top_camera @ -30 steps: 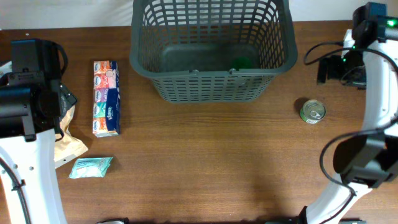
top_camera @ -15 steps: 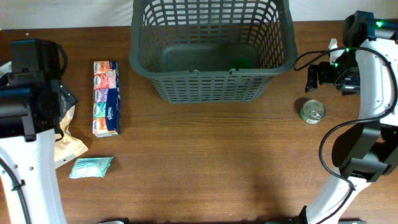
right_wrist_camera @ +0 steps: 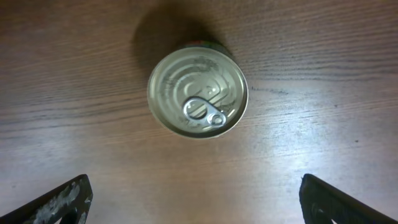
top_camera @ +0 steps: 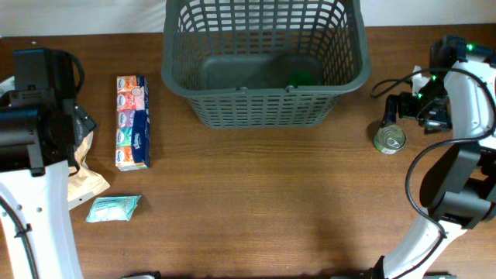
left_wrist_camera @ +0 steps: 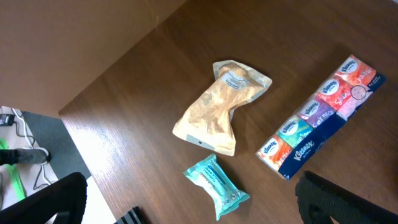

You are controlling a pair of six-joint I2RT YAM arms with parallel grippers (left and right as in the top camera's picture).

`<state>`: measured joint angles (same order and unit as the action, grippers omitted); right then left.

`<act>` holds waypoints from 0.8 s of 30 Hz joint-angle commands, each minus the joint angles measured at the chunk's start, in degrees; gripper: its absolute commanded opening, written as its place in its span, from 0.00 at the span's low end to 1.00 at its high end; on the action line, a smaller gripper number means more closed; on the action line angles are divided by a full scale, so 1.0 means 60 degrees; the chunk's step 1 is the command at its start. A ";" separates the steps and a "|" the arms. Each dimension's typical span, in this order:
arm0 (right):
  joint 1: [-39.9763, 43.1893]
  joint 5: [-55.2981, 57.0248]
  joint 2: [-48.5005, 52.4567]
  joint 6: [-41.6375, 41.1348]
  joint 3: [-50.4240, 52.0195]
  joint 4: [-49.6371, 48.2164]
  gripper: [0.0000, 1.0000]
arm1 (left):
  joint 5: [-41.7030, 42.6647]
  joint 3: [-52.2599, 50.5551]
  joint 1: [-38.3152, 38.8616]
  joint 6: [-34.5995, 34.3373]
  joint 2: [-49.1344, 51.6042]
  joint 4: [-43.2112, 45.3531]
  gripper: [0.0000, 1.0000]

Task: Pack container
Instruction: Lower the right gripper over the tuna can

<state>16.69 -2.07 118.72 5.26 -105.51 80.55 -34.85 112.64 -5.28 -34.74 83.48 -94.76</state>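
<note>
The container, a large dark grey lattice basket, stands at the back centre of the table, and something green shows inside it. A small tin can stands upright to its right, its pull-tab lid showing in the right wrist view. My right gripper hangs open above the table just beside the can, touching nothing. My left gripper is open high over the left side of the table, with a teal packet on the table far below its fingers.
On the left lie a long pack of tissue packets, a tan pouch and the teal packet. The left arm's body covers part of the pouch. The table's left edge is close by.
The right arm has come forward from the back right corner towards the tin can, gripper still open. The left arm and all objects have stayed put.
</note>
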 commanded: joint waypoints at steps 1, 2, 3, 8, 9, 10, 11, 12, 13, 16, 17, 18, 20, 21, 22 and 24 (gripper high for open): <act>-0.0098 -0.0200 0.0025 0.0306 0.0321 -0.0233 0.99 | 0.0033 -0.0015 -0.0044 -0.0095 0.0033 -0.0007 1.00; -0.0138 -0.0200 0.0025 0.0306 0.0353 -0.0302 0.99 | 0.0033 -0.0015 -0.0040 -0.0095 0.0033 -0.0007 1.00; -0.0182 -0.0200 0.0025 0.0310 0.0415 -0.0401 0.99 | 0.0033 -0.0015 -0.0044 -0.0095 0.0033 -0.0007 1.00; -0.0408 -0.0189 0.0025 0.0390 0.0783 -0.0776 0.99 | 0.0033 -0.0015 -0.0040 -0.0095 0.0033 -0.0007 1.00; -0.0412 -0.0186 0.0025 0.0408 0.0903 -0.0933 0.99 | 0.0033 -0.0015 -0.0040 -0.0095 0.0033 -0.0007 1.00; -0.0412 -0.0189 0.0025 0.0408 0.0987 -0.1049 0.99 | 0.0033 -0.0015 -0.0040 -0.0095 0.0033 -0.0007 1.00; -0.0404 -0.0189 0.0025 0.0408 0.1067 -0.1166 0.99 | 0.0033 -0.0015 -0.0040 -0.0095 0.0033 -0.0007 1.00; -0.0404 -0.0189 0.0025 0.0404 0.1217 -0.1322 0.99 | 0.0033 -0.0015 -0.0040 -0.0095 0.0033 -0.0007 1.00; -0.0404 -0.0193 0.0025 0.0404 0.1413 -0.1472 0.99 | 0.0033 -0.0015 -0.0040 -0.0095 0.0033 -0.0007 0.99; -0.0404 -0.0157 0.0025 0.0404 0.1770 -0.1745 0.99 | 0.0033 -0.0015 -0.0040 -0.0095 0.0033 -0.0007 1.00; -0.0404 -0.0157 0.0029 0.0401 0.1883 -0.1847 0.99 | 0.0033 -0.0015 -0.0044 -0.0095 0.0033 -0.0007 1.00; -0.0404 -0.0160 0.0029 0.0401 0.2025 -0.2004 0.99 | 0.0033 -0.0015 -0.0040 -0.0095 0.0033 -0.0007 1.00; -0.0404 -0.0164 0.0029 0.0368 0.2299 -0.2306 0.99 | 0.0033 -0.0015 -0.0040 -0.0095 0.0033 -0.0007 1.00; -0.0404 -0.0164 0.0029 0.0361 0.2419 -0.2437 0.99 | 0.0033 -0.0015 -0.0040 -0.0095 0.0033 -0.0007 1.00; -0.0404 -0.0164 0.0029 0.0364 0.2550 -0.2565 0.99 | 0.0033 -0.0015 -0.0040 -0.0095 0.0033 -0.0007 1.00; -0.0404 -0.0160 0.0029 0.0368 0.2710 -0.2728 0.99 | 0.0033 -0.0015 -0.0040 -0.0095 0.0033 -0.0007 1.00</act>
<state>14.46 -2.70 118.76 7.49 -91.18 65.30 -34.85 112.64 -5.28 -34.74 83.48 -94.74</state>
